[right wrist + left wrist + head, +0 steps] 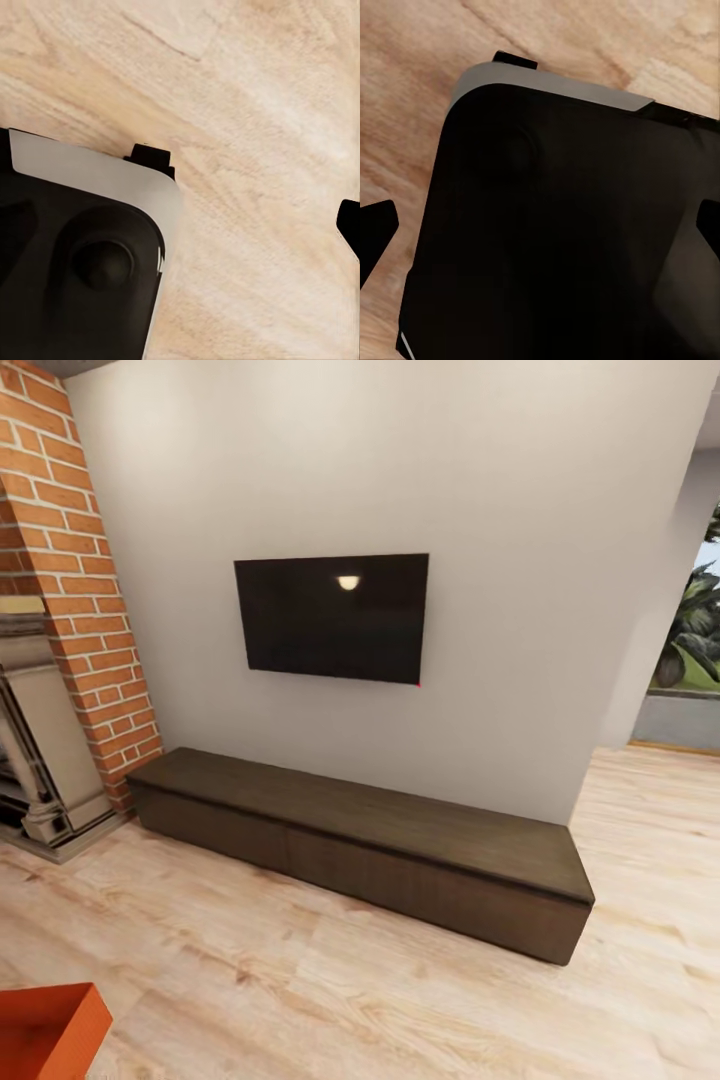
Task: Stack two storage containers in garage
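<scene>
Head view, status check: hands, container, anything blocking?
Hands: state cannot be told. One red-orange container at the lower left corner, on light wood floor. Ahead: low dark TV cabinet under a wall TV, brick fireplace on the left.

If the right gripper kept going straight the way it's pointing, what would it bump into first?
Most likely the light wood plank floor. The right wrist view looks along the fingers, and ahead lies bare planks, with the robot's dark base off to one side. How far down the floor lies cannot be told.
</scene>
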